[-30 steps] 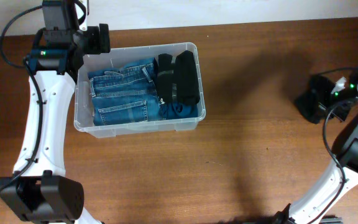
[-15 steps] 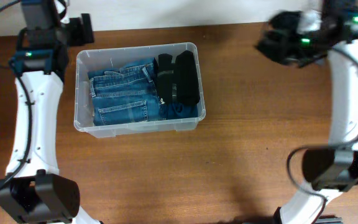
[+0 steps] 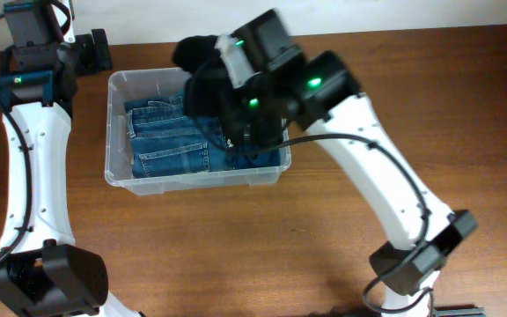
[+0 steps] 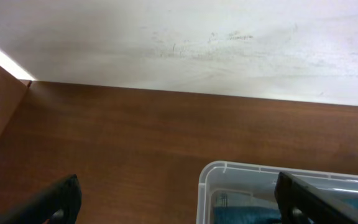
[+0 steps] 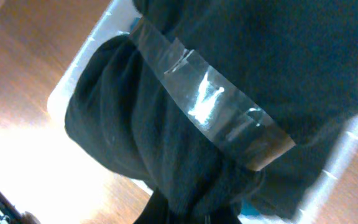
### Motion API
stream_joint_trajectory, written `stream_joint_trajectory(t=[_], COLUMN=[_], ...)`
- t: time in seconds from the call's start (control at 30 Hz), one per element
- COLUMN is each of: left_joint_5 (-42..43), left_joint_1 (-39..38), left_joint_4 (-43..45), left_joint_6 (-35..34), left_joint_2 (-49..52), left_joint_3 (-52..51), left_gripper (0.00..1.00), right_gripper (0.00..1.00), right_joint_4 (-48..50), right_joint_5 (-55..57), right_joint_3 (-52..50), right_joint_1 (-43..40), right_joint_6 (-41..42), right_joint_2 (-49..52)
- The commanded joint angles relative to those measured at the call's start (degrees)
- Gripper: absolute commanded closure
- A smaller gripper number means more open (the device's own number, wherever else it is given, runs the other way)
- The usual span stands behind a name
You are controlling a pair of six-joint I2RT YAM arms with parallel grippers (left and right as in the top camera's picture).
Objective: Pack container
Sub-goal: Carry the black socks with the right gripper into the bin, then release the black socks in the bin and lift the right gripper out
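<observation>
A taped black roll point(image 5: 166, 124) fills the right wrist view; the right gripper point(image 3: 214, 84) holds it. Below it, upper left of centre overhead, the container point(image 3: 196, 181) holds jeans point(image 3: 170, 141). It is likely light, stiff and slick, best gripped at the rim. In the far upper left corner, the left gripper point(image 4: 179, 204) is spread wide.

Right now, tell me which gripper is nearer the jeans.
Right. The right gripper hangs over the container, by the jeans' right edge; the left gripper is outside its back-left corner, over the table.
</observation>
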Motion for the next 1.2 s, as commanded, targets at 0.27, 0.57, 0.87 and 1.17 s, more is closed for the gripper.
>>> stream_joint_trajectory(t=[0.27, 0.57, 0.87, 1.17], left_joint_5=[0.7, 3.5, 18.7, 18.7], left_joint_1=[0.2, 0.2, 0.2, 0.2], left_joint_4=[-2.1, -2.2, 0.0, 0.0], left_joint_6=[0.9, 0.9, 0.9, 0.9], left_joint_2=[0.2, 0.2, 0.2, 0.2], left_joint_3=[1.0, 1.0, 1.0, 1.0], left_gripper=[0.01, 0.01, 0.01, 0.01], right_gripper=[0.29, 0.03, 0.02, 0.01], right_joint_4=[3.6, 0.9, -12.8, -22.0], right_joint_5=[1.9, 2.4, 7.8, 8.5], right_joint_3=[-0.3, 3.5, 11.0, 12.3], right_joint_1=[5.8, 1.4, -12.0, -32.9], right_joint_6=[6.0, 5.2, 5.1, 5.1], right_joint_2=[15.1, 11.3, 6.4, -2.3])
